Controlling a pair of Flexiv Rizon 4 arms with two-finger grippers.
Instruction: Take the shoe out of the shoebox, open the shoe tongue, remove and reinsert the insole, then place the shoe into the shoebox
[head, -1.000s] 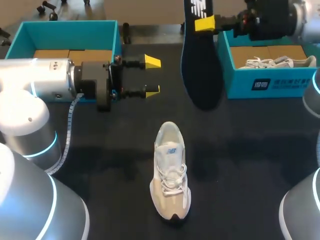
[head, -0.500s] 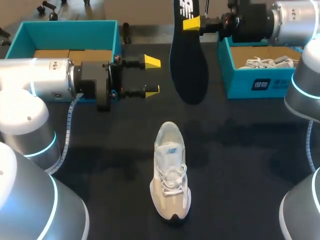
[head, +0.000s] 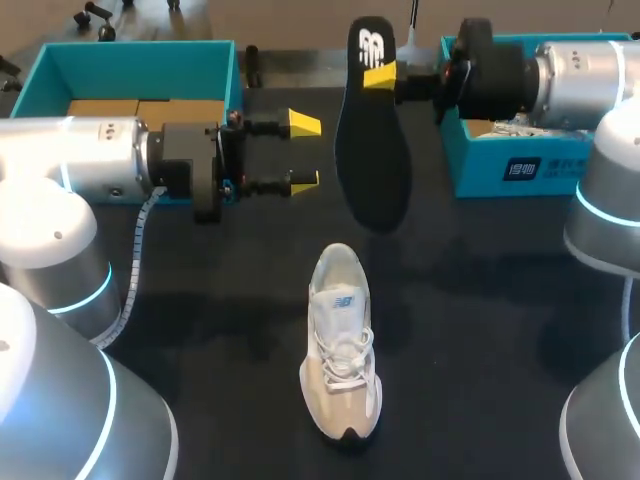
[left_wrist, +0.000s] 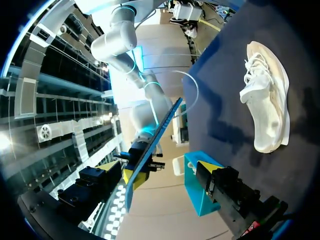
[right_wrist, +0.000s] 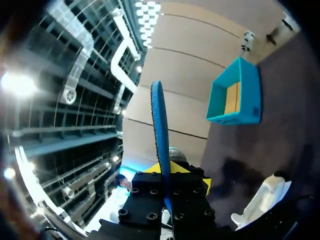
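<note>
One insole (head: 372, 170) hangs pinched in the right tool (head: 383, 76); best lowered toe-first into the shoe (head: 342, 340) at six o'clock, left tool (head: 304, 151) spread.

The dark flat insole (head: 373, 150) hung upright between the left gripper (head: 305, 152) and the teal cardboard shoebox (head: 520, 170), blocking that gap. The black table (head: 200, 300) lay bare on both sides of the white-and-beige sneaker (head: 342, 340).

Black table (head: 480, 300) under the left gripper (head: 305, 152) and right gripper (head: 379, 75). Off the left gripper's side, back by its wrist: an open teal box (head: 130, 58), bare cardboard floor. A small dark object (head: 252, 65) sits beside its wall, can't make it out. Behind the right gripper, a spare shoe (head: 513, 127) lies in the shoebox (head: 520, 170).
</note>
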